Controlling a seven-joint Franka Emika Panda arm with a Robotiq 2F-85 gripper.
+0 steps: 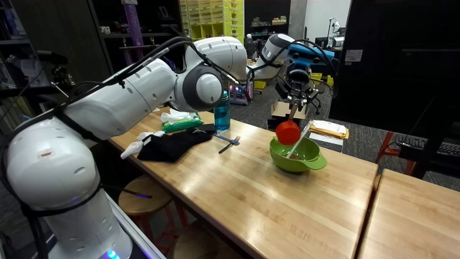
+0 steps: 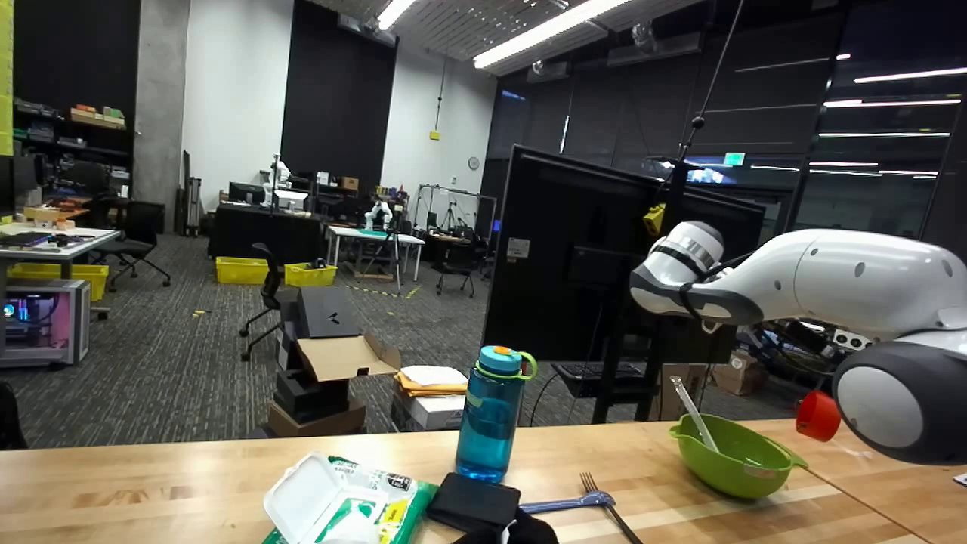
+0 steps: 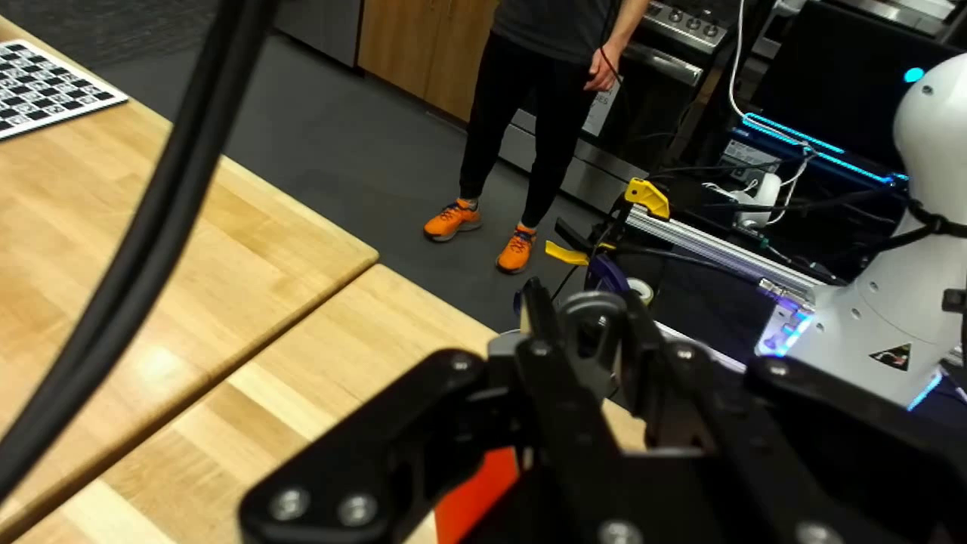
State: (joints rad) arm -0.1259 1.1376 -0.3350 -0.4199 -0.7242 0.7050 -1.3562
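The gripper [image 1: 296, 103] pinches a red cup [image 1: 288, 133] near a green bowl [image 1: 289, 165] by the table's [image 1: 244, 190] far edge; only the wrist view shows orange shoes [image 3: 452, 221].

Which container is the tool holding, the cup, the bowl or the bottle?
The red cup, held by its handle in the tool; the green bowl and blue bottle stand on the table.
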